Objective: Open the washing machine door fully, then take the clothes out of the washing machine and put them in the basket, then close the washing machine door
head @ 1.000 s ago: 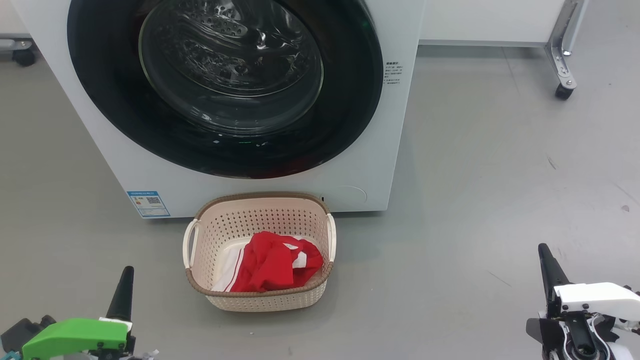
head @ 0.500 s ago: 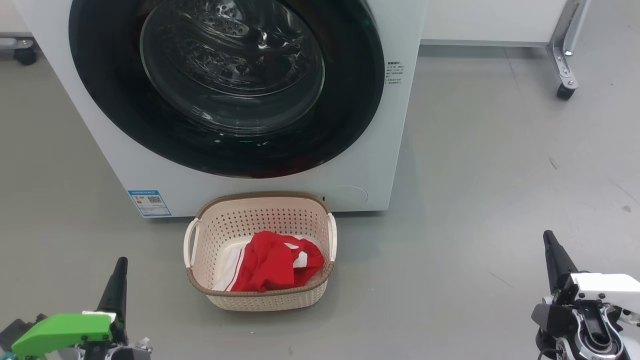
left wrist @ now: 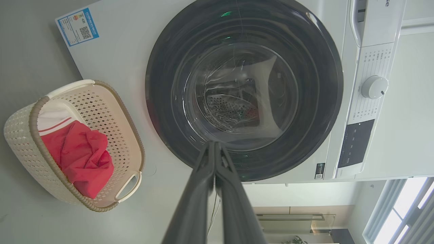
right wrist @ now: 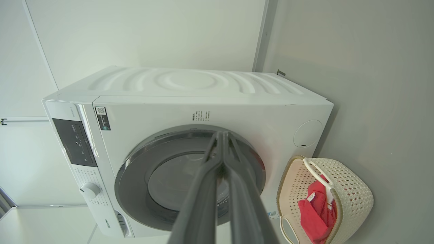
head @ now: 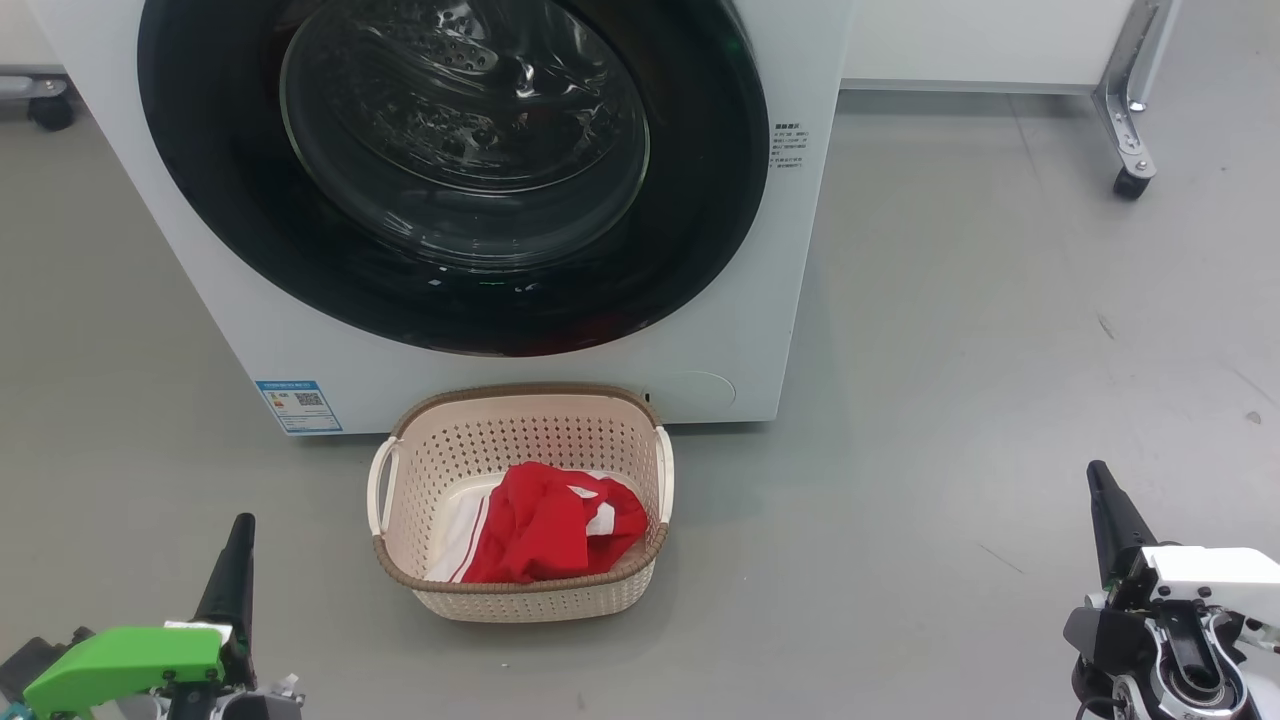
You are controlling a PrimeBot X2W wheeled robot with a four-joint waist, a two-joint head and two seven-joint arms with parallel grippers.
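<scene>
Head view, at 8 o'clock: left claw [head: 240, 530] pressed shut, holding nothing. At 12 o'clock: washing machine door [head: 200, 200] closed on the washing machine [head: 740, 330]. At 6 o'clock, on the floor just before it: basket [head: 520, 392] with the clothes [head: 545, 530] inside. At 4 o'clock: right claw [head: 1098, 480] shut too, empty.
</scene>
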